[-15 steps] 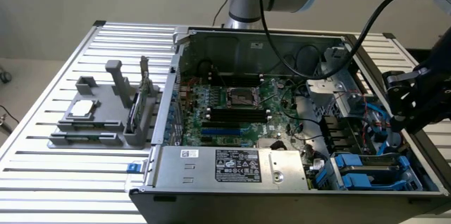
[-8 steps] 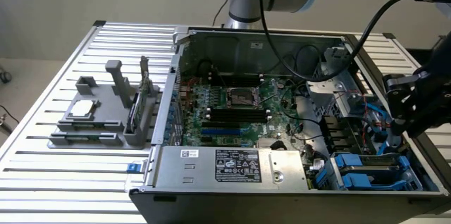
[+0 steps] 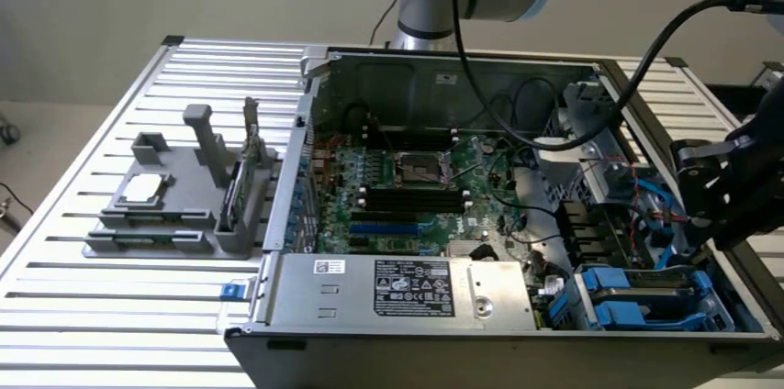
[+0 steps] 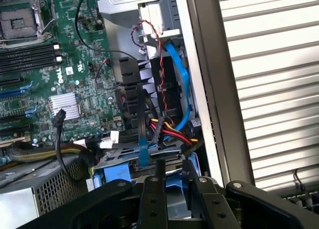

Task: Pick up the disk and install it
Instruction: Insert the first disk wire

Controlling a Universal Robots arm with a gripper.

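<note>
The disk (image 3: 645, 290) is sitting low in the drive bay at a corner of the case (image 3: 490, 366), at the exterior view's right, beside the power supply (image 3: 405, 288). It is in its blue carrier, below the gripper (image 3: 693, 244). In the wrist view the carrier is beyond the part-open fingers (image 4: 152, 189), with the disk (image 4: 127, 164) lying just under a blue cable (image 4: 143, 149) and near coloured wires (image 4: 171, 133). The case is being supported by a slatted table (image 3: 98, 316).
</note>
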